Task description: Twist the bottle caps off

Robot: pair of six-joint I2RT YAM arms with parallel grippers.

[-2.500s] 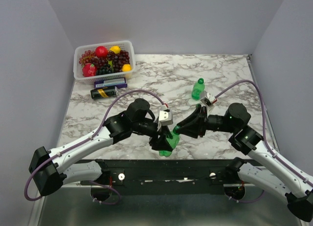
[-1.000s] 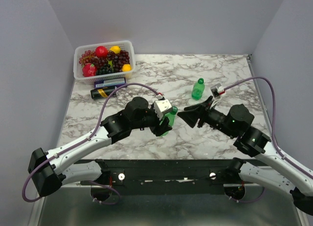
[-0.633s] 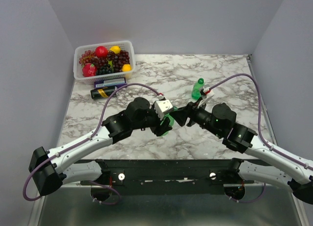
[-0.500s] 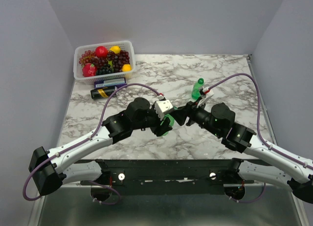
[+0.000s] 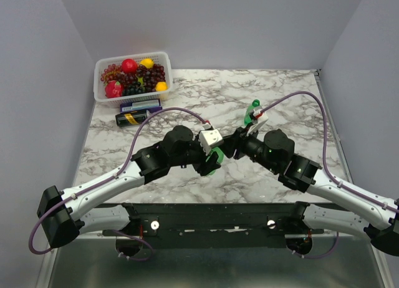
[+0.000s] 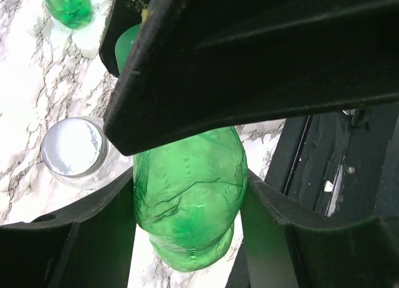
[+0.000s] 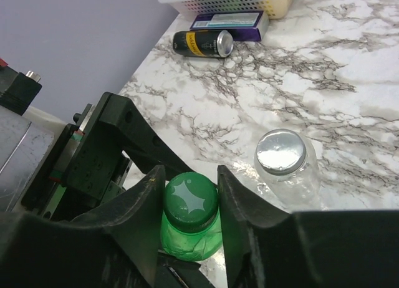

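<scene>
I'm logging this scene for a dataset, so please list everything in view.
Green bottles: two; one held at centre, one standing rear right.
Clear bottle: one, standing beside the held one.
Caps: three, on; two green, one silver.
Can: one, dark, yellow label, lying rear left.
Box: one, purple, between can and basket.
Basket: one, white, rear left corner, holding fruit.
Table: one, marble.
Left gripper: jaws shut on the held bottle's body.
Right gripper: jaws shut on its green cap.
</scene>
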